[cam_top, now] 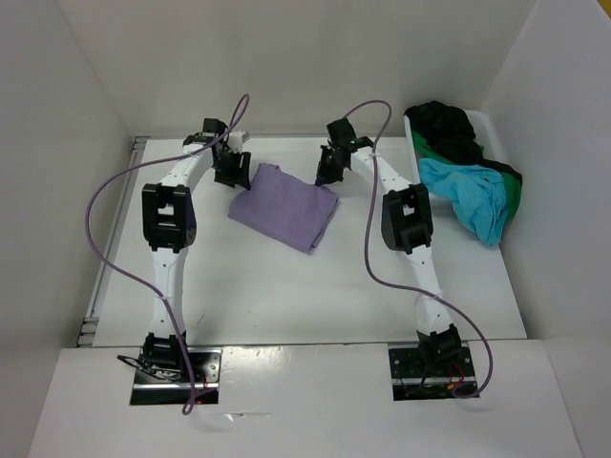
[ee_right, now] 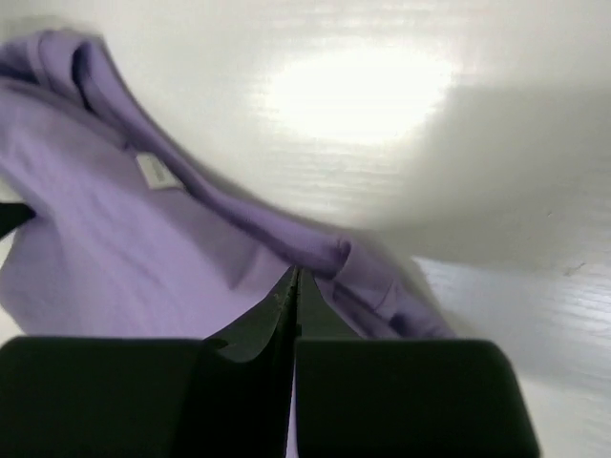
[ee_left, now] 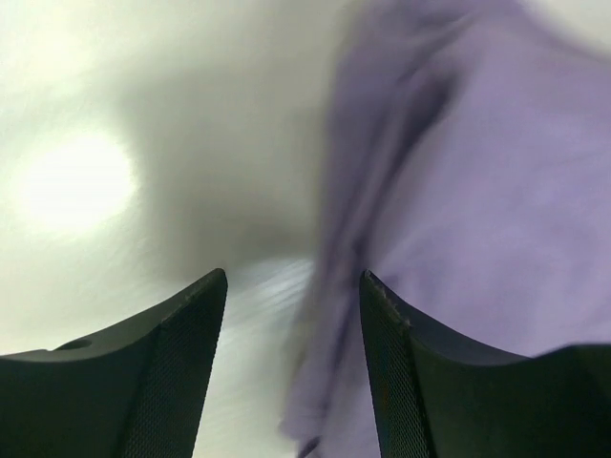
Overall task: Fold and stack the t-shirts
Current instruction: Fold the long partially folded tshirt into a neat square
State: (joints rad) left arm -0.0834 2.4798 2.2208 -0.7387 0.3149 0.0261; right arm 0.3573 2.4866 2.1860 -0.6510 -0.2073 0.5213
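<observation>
The lavender t-shirt lies folded on the table between my two grippers. My left gripper hangs at its far left corner, jaws open; in the left wrist view the gripper straddles the blurred edge of the lavender cloth. My right gripper is at the far right corner. In the right wrist view the gripper is shut with its tips pinched at the hem of the lavender shirt. The black, turquoise and green t-shirts are heaped at the right.
A white bin stands at the back right against the wall, with the heaped shirts spilling over its front. White walls close in the table on the left, back and right. Purple cables loop from both arms.
</observation>
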